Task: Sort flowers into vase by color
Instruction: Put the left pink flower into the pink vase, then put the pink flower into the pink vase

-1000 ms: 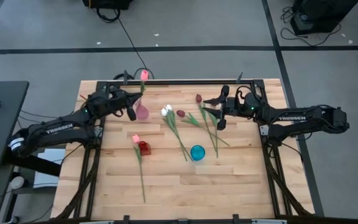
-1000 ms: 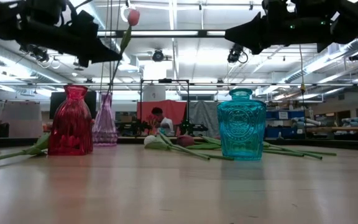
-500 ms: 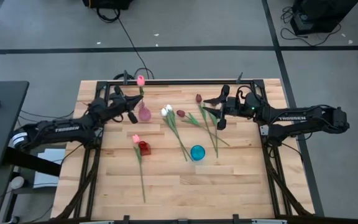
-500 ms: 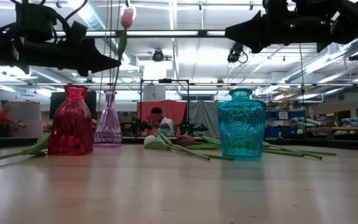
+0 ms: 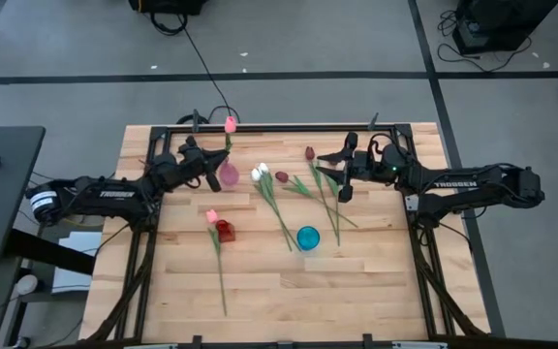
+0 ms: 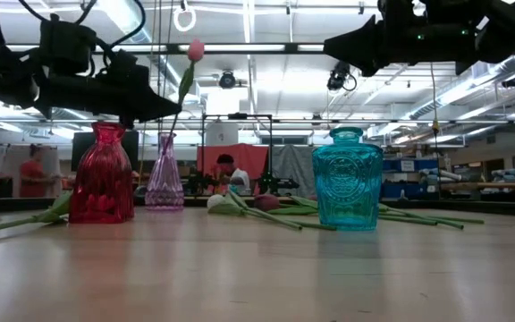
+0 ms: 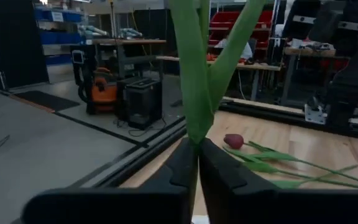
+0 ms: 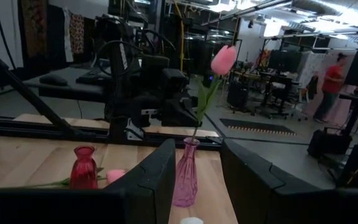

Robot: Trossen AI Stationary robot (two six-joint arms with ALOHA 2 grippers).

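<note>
A pink tulip stands upright in the pale pink vase near the table's far left; my left gripper is just opening around its stem just above the vase's neck. Another pink tulip lies beside the red vase. Two white tulips and two maroon tulips lie flat mid-table. My right gripper hovers open above the maroon tulips' stems, touching nothing. My left gripper is starting to let go of the pink tulip's green stem between its two fingers, right where the leaves branch off. The fingers come roughly level from the table's left, across the stem. The tulip stands nearly upright, head leaning slightly right, its lower end inside the pale pink vase.
The teal vase stands mid-table, near the flowers' stem ends. A black frame runs along the table's far edge and both sides. The near half of the wooden table holds only one long stem. People move in the room beyond.
My left gripper has moved down and a little toward the table's right, now starting to open around the stem. The pink tulip's head has sunk lower as the stem went deeper into the pale pink vase, and the vase has slid slightly rightward on the table.
</note>
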